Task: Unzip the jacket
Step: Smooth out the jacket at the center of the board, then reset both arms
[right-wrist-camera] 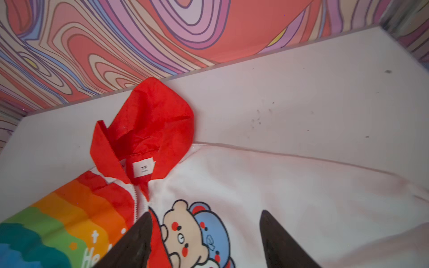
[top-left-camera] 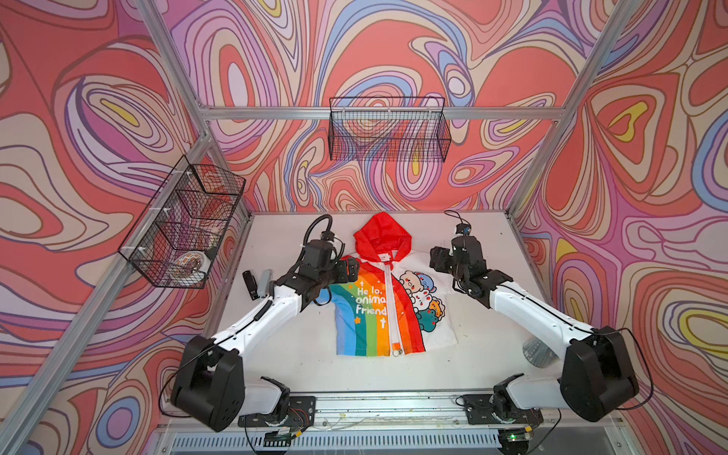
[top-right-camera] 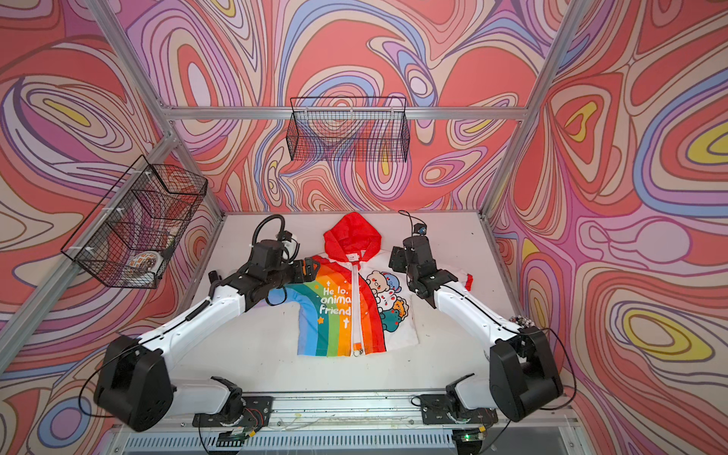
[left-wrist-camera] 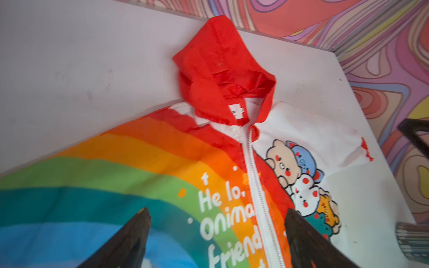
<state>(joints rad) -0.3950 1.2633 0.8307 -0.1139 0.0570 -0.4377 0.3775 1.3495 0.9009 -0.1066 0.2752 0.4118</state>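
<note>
The jacket (top-left-camera: 378, 311) lies flat on the white table in both top views, red hood (top-left-camera: 384, 236) toward the back wall, rainbow half on the left, white cartoon-animal half on the right. Its white zipper (top-left-camera: 390, 303) runs from collar to hem with both sides lying together, and a small ring (top-left-camera: 396, 348) shows at the hem end. My left gripper (left-wrist-camera: 217, 210) hovers open over the rainbow half near the shoulder (top-left-camera: 348, 272), nothing between its fingers. My right gripper (right-wrist-camera: 206, 213) hovers open over the bear print near the other shoulder (top-left-camera: 438, 258), also holding nothing.
A black and a grey stick-like object (top-left-camera: 256, 283) lie on the table (top-left-camera: 299, 370) left of the left arm. A ribbed clear cup (top-left-camera: 537, 352) lies by the right arm. Wire baskets hang on the left wall (top-left-camera: 185, 224) and back wall (top-left-camera: 388, 128).
</note>
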